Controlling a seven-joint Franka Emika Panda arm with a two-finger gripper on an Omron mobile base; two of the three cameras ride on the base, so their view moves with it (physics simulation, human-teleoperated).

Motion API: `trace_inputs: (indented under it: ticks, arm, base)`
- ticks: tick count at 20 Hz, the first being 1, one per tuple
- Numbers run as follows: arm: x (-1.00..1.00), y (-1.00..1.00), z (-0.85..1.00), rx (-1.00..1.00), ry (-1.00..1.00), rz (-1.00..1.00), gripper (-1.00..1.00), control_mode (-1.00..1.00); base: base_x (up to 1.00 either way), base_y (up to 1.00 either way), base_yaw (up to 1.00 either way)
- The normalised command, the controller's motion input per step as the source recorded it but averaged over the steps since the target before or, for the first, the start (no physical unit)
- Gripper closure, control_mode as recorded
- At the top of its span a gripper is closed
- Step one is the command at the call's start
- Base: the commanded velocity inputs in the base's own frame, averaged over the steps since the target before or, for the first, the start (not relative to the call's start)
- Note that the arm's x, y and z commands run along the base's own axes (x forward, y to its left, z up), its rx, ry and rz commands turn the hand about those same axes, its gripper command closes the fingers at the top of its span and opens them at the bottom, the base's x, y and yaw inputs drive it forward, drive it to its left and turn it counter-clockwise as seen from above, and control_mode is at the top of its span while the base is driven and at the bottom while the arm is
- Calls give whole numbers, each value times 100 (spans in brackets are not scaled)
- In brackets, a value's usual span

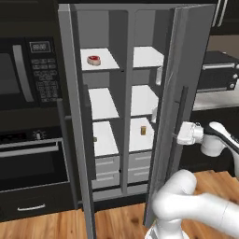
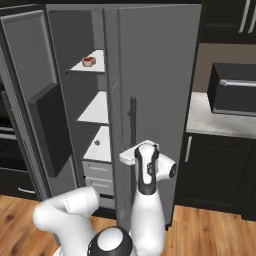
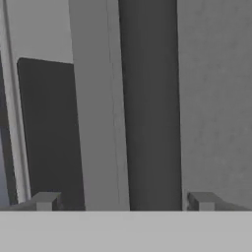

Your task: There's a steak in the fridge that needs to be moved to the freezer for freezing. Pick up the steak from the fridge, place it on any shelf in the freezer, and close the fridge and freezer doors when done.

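Note:
The steak (image 1: 94, 59) (image 2: 89, 61), red with a pale rim, lies on the top white shelf (image 1: 106, 61) of the freezer (image 1: 103, 107), the left, narrower compartment. The freezer door (image 2: 30, 60) with its black dispenser panel (image 2: 47, 130) stands wide open. The fridge door (image 1: 186, 70) (image 2: 155, 75) is swung partway across the fridge (image 1: 144, 100). My gripper (image 1: 177, 135) (image 2: 126, 158) (image 3: 123, 202) is open at that door's vertical bar handle (image 1: 182, 109) (image 2: 132, 130), its fingertips (image 3: 47, 201) spread wide with the handle between them, gripping nothing.
A small amber box (image 1: 144, 130) sits on a lower fridge shelf. A black microwave (image 1: 28, 70) and wall oven (image 1: 32, 163) stand left of the unit. To the right is a counter (image 2: 220, 122) with a black appliance (image 2: 232, 90). Wood floor lies in front.

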Motion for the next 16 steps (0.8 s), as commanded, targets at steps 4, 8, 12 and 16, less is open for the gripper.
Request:
trace_inputs:
  ticks: [4,8,12,16]
  arm:
    - [50,100,0,-1,3,-18,-100,-100]
    - [59,83,2,-4,12,-12,-100,-100]
    - [65,50,13,-2,16,-7,-100,-100]
    - [81,33,6,-1,18,-3,-100,-100]
  base:
    - [0,0,0]
    - [0,0,0]
    - [0,0,0]
    - [0,0,0]
